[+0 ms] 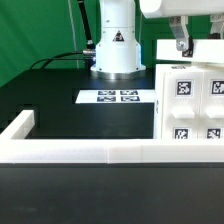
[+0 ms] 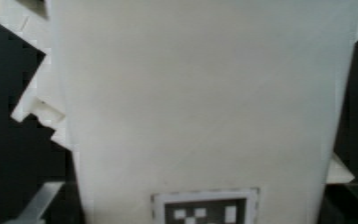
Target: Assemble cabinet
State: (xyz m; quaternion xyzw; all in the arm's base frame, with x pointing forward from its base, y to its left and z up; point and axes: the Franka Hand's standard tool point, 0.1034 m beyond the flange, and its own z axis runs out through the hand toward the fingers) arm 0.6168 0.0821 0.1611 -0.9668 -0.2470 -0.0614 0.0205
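Observation:
The white cabinet body (image 1: 190, 105) stands at the exterior view's right, with several black-and-white tags on its facing side. My gripper (image 1: 181, 45) holds a separate white block just above its top. In the wrist view a broad white face of the block (image 2: 194, 100) fills the space between my fingers, with one tag (image 2: 202, 208) near the tips. A grey finger (image 2: 37, 203) shows against the part's edge. The jaws stand against both sides of the white part.
The long low white L-shaped rail (image 1: 90, 151) runs across the front, with a short arm at the exterior view's left (image 1: 22, 124). The marker board (image 1: 119, 97) lies flat in front of the robot base (image 1: 113, 55). A green backdrop stands behind.

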